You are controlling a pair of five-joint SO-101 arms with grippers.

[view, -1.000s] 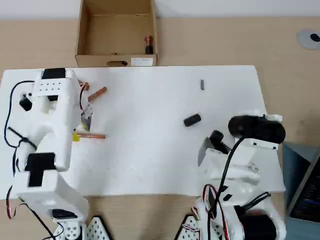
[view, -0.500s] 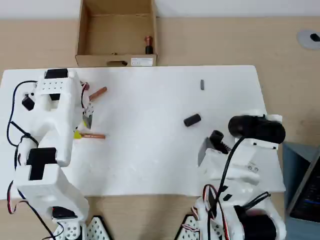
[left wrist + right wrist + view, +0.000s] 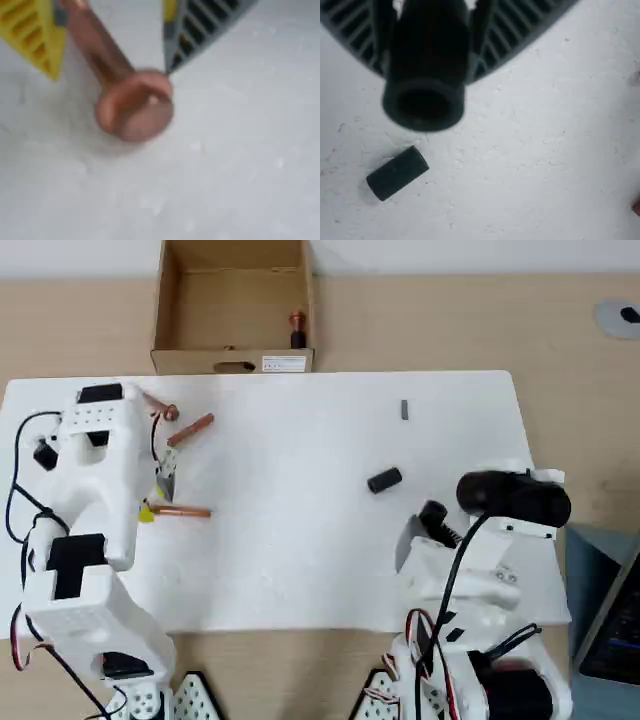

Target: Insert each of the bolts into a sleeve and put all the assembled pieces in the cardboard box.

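Note:
A copper bolt [image 3: 182, 511] lies on the white mat [image 3: 300, 540] at the left. My left gripper [image 3: 158, 498] stands open over it. Up close, the yellow finger [image 3: 30, 35] and the grey finger [image 3: 200, 25] flank the bolt's shaft, and the bolt's round head [image 3: 135, 107] lies at the grey tip. Two more copper bolts [image 3: 190, 428] [image 3: 160, 408] lie farther back. My right gripper [image 3: 428, 518] is shut on a black sleeve [image 3: 425, 95], held above the mat. A loose black sleeve [image 3: 384, 480] [image 3: 397, 172] lies just beyond it. The cardboard box [image 3: 170, 300] holds one assembled piece [image 3: 297, 328].
A small grey pin [image 3: 404, 410] lies on the mat at the back right. The box stands past the mat's far edge on the wooden table [image 3: 450, 320]. A laptop corner [image 3: 610, 610] sits at the right edge.
The left arm has shifted slightly to the left around the bolt, which stays on the mat. The right arm has not moved.

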